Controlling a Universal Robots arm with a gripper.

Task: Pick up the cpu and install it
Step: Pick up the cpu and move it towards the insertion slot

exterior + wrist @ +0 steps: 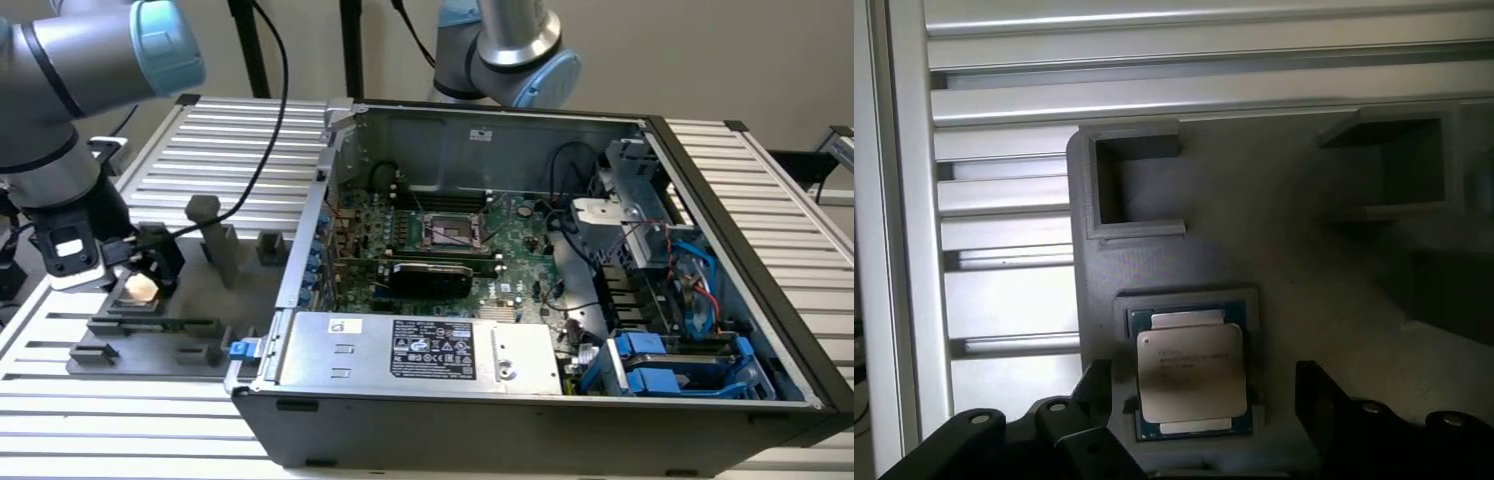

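The cpu [1189, 372] is a flat square chip with a silver-beige top plate. It lies in a shallow recess of a grey plastic holder [1254, 240]. In the exterior view the cpu [138, 290] sits at the exterior view's left, outside the computer case. My gripper [131, 275] hangs low over it, open. In the wrist view my gripper [1204, 410] straddles the chip, one black finger [1086, 400] on one side and the other finger [1322, 400] across from it, both clear of the chip's edges. The dark motherboard socket [454, 232] lies open inside the case.
The open computer case [400, 410] fills the exterior view's middle and right, with a power supply [427, 352] at its front. Upright grey blocks [214, 240] stand on the holder beside my gripper. A second arm's base [514, 55] stands behind the case. Slatted aluminium table [774, 200].
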